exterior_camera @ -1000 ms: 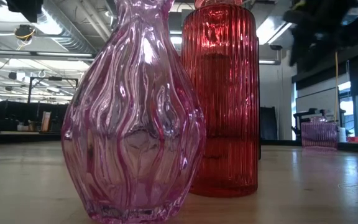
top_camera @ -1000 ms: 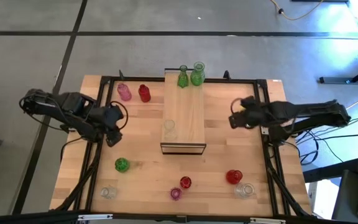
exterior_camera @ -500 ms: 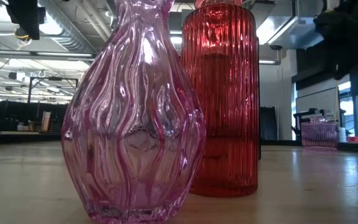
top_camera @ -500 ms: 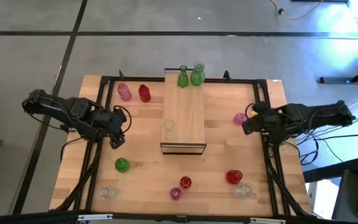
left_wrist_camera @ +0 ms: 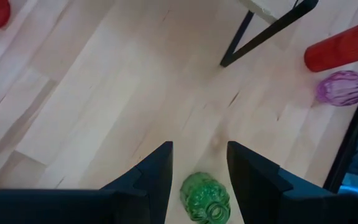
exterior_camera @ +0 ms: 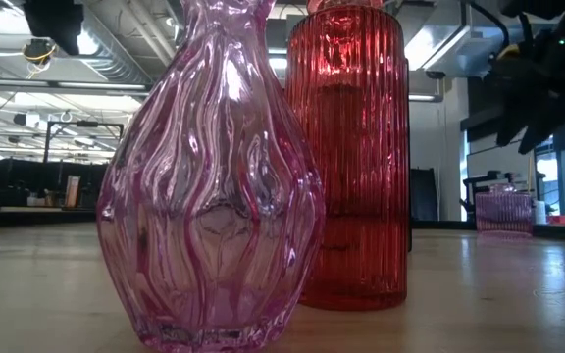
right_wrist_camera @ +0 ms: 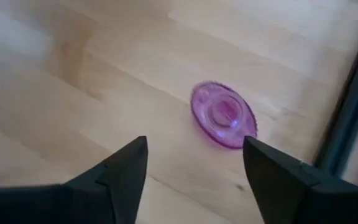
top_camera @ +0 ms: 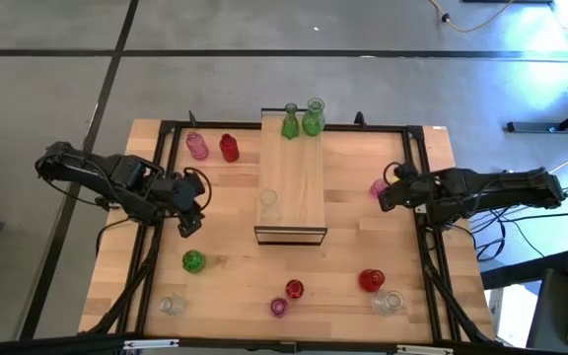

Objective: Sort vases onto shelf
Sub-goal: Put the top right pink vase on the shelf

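Observation:
My left gripper [top_camera: 191, 219] hangs open over the table's left half, pointing steeply down. A green vase [left_wrist_camera: 205, 198] stands upright on the wood below its fingertips, apart from them. My right gripper [right_wrist_camera: 194, 155] is open near the table's right edge, with a low pink vase [right_wrist_camera: 224, 116] standing on its base just ahead of the fingers, untouched. The shelf [top_camera: 291, 177] lies in the middle. It carries two green vases [top_camera: 302, 121] at its far end and a clear vase [top_camera: 268, 205] near its dark-framed near end.
A pink vase [top_camera: 196, 146] and a red vase [top_camera: 229, 148] stand at the far left. Near the front edge stand a red vase [exterior_camera: 349, 157], a pink vase [exterior_camera: 209, 186], another red vase [top_camera: 370, 280] and two clear ones [top_camera: 172, 306]. Black frame rails [top_camera: 417, 237] border the table.
My right gripper has drawn back toward the table's right edge and sunk lower. The pink vase, earlier covered by it from above, now shows beside its fingertips. My left gripper has edged slightly toward the green vase.

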